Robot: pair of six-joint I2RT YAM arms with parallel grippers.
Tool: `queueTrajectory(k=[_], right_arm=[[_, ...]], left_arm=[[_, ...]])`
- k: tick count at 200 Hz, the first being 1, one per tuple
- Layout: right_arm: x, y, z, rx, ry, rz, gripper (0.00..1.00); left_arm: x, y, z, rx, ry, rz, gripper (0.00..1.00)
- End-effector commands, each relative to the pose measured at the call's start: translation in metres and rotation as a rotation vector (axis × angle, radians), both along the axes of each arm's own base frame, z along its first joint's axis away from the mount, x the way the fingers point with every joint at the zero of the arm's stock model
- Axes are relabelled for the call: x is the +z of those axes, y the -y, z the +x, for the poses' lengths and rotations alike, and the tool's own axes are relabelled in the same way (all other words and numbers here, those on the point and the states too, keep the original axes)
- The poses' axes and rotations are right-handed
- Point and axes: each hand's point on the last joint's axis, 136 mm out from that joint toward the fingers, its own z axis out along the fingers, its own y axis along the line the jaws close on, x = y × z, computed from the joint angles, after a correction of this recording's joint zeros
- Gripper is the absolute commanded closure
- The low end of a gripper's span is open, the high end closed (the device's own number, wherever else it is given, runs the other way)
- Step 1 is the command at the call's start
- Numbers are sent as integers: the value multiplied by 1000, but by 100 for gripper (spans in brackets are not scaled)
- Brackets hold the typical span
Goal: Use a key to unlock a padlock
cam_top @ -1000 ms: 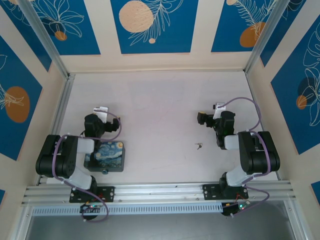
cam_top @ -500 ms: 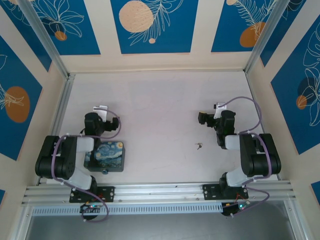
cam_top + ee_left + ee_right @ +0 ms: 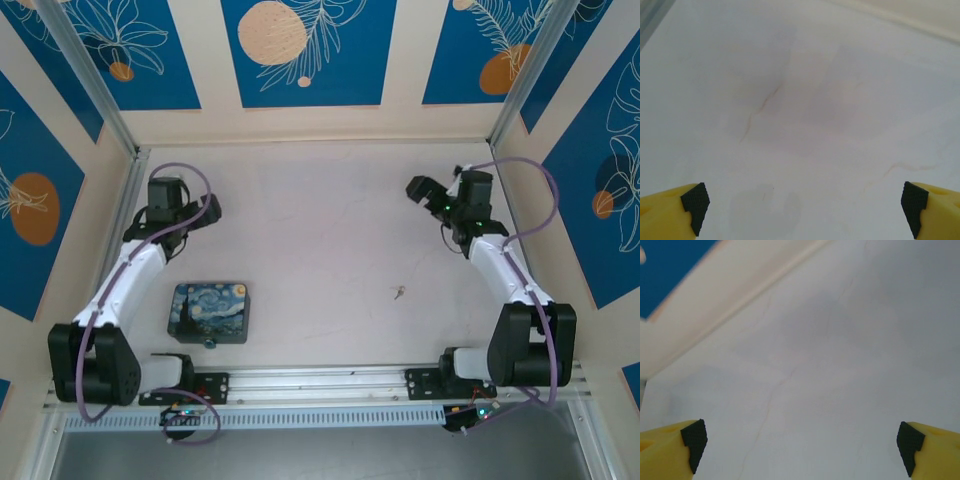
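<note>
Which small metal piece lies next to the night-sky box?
The padlock, at the near edge of the night-sky box; the key lies alone, well off to the right.

The black-and-white left arm (image 3: 125,280) stretches forward along the left side. Its black two-finger left gripper (image 3: 205,210) is turned inward, with the yellow-tipped fingers (image 3: 670,212) spread wide. The matching right arm (image 3: 505,270) mirrors this pose, and its right gripper (image 3: 420,190) is likewise turned inward and spread wide.

The counter (image 3: 320,220) is lit brightly and evenly from overhead; only faint, soft shadows are thrown beneath the arms (image 3: 130,270). The top view is seen sharp, while both wrist views are rendered paler, softer, slightly hazy.
</note>
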Motion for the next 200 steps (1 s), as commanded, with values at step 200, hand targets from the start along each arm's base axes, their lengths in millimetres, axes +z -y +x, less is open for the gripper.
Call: queueTrajectory(k=[200], right_arm=[[-51, -219, -139, 488, -435, 59, 2]], left_arm=[[-90, 101, -122, 132, -237, -443, 0]])
